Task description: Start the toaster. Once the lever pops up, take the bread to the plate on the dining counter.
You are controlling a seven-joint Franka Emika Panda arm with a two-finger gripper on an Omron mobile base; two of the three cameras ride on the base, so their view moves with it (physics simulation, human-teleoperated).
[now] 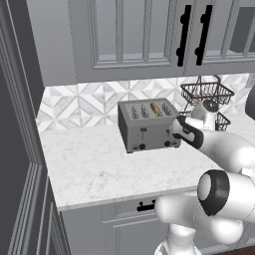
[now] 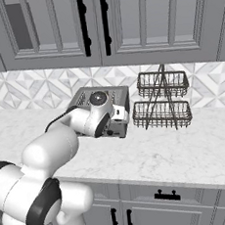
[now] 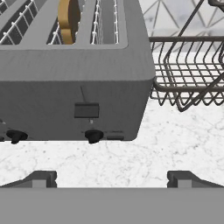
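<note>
gripper (image 3: 111, 176): jaws stand wide apart and hold nothing; in the hand view one dark tip sits at about 7 o'clock and the other at 5 o'clock, with bare marble worktop (image 3: 175, 144) between them and the toaster front.
step in hand: starting the toaster, judged from the lever not yet being pressed and the hand facing the front panel.
lever (image 3: 86, 110): a flat dark slider on the toaster front, at about 11 o'clock from the midpoint between the tips, resting low in a thin vertical slot. A small dark knob (image 3: 93, 136) sits just below it at 6 o'clock.
how to press well: as a judgement, the hand needs to shift toward 11 o'clock so that one finger lands on top of the slider, then push straight down along the slot. Narrowing the jaws first would give a firmer single point of contact. A slanted push could slip off onto the knob.
toaster (image 3: 65, 78): a grey box on the worktop, upright, front face toward the hand.
bread (image 3: 69, 19): a golden-brown slice standing in one slot on top, at about 11 o'clock in the hand view, well above the lever.
wire basket rack (image 3: 192, 70): just beside the toaster's right side at 2 o'clock; keep the wrist clear of it.
backsplash (image 1: 89, 102): patterned tile behind, at 12 o'clock.
</note>
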